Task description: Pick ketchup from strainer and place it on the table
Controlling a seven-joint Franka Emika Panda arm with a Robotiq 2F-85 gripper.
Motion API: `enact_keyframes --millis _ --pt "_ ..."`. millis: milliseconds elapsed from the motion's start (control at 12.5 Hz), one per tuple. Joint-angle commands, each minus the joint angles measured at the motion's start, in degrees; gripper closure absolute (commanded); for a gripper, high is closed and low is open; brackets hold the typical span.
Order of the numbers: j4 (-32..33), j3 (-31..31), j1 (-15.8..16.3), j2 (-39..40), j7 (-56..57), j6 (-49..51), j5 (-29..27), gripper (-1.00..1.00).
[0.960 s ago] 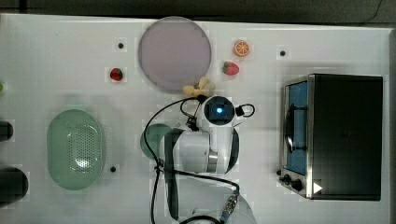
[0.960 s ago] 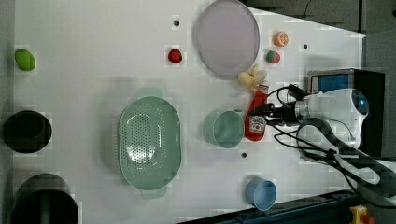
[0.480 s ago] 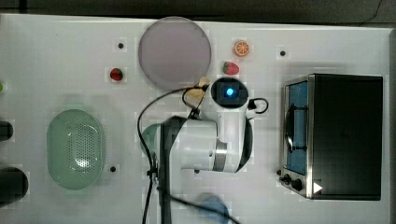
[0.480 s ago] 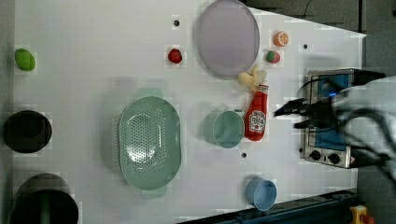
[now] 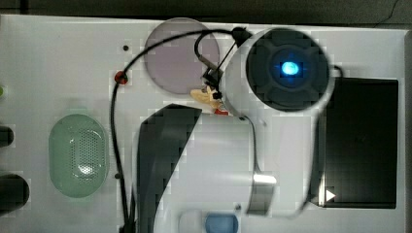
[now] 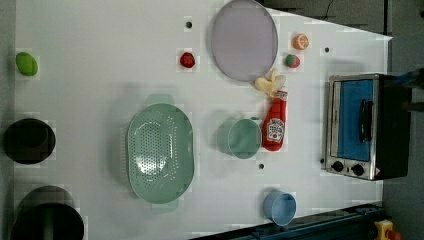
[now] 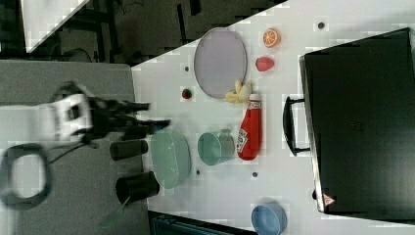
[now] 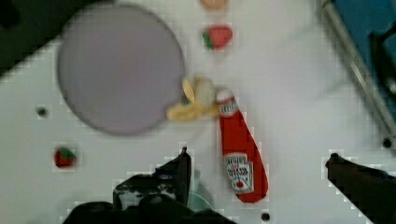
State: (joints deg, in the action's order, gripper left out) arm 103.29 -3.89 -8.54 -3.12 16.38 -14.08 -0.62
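The ketchup [image 8: 240,156] lies flat on the white worktop [image 6: 100,75], cap against the banana [image 6: 270,82], beside the teal cup [image 6: 241,138]. The jaws hang wide apart and empty above it, the strainer [image 6: 159,152] well apart.

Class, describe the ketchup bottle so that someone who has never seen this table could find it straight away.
In the left view, start at the toaster oven on the white table and look to the left view's left. There the ketchup lies on its side between the oven and the teal cup, its white cap by the banana peel. It is the one long red bottle with a label, unlike the small round strawberries.
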Motion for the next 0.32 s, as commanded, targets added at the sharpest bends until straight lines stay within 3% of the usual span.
enact_keyframes --millis 80,320 --pt "-3.09 -0.03 0.65 2.07 -5.96 6.44 -0.16 -1.00" --pt "-4.72 -0.01 0.62 2.06 -5.95 6.70 -0.05 -1.00"
